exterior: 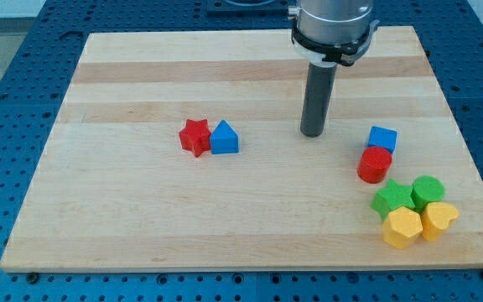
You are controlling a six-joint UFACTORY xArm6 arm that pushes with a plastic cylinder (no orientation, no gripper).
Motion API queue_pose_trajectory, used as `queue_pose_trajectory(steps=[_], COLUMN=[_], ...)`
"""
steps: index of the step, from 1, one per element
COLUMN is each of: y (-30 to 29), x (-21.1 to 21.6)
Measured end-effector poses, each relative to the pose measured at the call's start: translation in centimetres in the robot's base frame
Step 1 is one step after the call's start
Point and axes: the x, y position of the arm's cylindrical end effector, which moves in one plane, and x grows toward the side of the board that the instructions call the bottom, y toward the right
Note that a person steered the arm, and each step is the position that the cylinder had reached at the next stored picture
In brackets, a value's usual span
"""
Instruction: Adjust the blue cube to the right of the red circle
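Observation:
The blue cube (382, 138) sits at the view's right, touching the top right of the red circle (375, 164), a short red cylinder just below it. My tip (312, 132) rests on the board to the left of the blue cube, about a block's width or more away and touching neither block. The dark rod rises from the tip to the arm at the view's top.
A red star (194, 137) and a blue triangular block (224, 138) touch each other left of centre. Below the red circle lie a green star (392, 200), a green cylinder (428, 191), a yellow hexagon (402, 227) and a yellow heart (438, 220). The board's right edge (455, 134) is close.

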Motion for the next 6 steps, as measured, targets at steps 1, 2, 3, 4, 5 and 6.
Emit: queue_pose_trajectory(steps=[1, 2, 3, 4, 5, 6], y=[1.3, 3.9, 6.7, 9.2, 10.5, 10.7], x=[0.0, 0.0, 0.0, 0.1, 1.6, 3.1])
